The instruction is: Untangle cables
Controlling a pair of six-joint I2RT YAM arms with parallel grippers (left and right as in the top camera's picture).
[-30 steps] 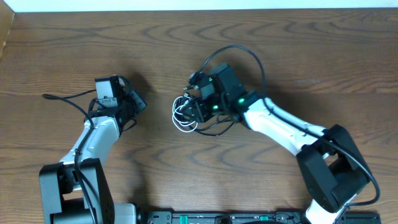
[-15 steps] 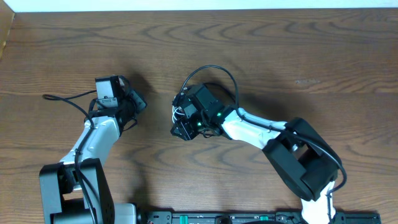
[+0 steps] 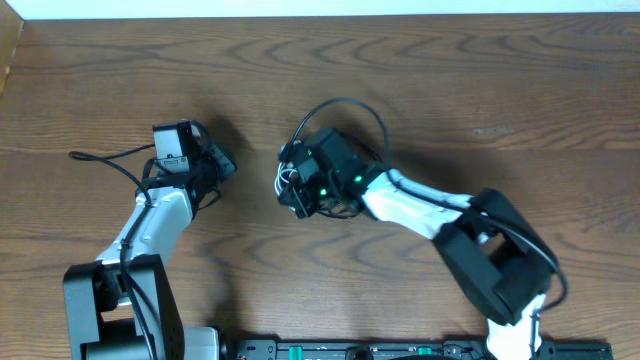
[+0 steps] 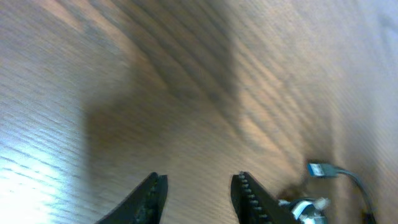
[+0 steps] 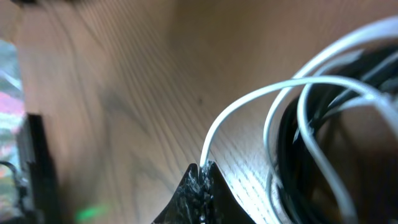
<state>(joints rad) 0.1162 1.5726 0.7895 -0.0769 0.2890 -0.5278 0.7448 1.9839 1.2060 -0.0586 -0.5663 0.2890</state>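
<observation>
The cables (image 3: 288, 180) lie bunched in a small heap near the middle of the desk (image 3: 500, 80), mostly hidden from above by the right arm's head.

They look light and limp. A cord this thin probably follows a pull with no resistance until a loop catches, and then the whole heap likely drags along. The jackets look smooth, so a pinch on bare cord may slide. A plug end, being stiffer and thicker, would likely give a surer hold, though no plug shows in the heap. A slow pull away from the coil, with the other cord pinned, seems safer than a jerk, which could tighten a crossing.

The right fingers (image 5: 202, 182) are pressed together on the white cable (image 5: 249, 99), which rises from their tips in a free arc and curves back into the heap. That hold is on a loose stretch just beside the coil.

The white cable shows as several thin, glossy loops. The black cable (image 5: 289, 134) is coiled among them, dark and hard to trace.

The left fingers (image 4: 249, 191) are spread over bare wood with nothing between them, well apart from the heap. A blue-tipped plug (image 4: 318, 169) on a thin dark lead lies near them; I cannot tell whose it is.
</observation>
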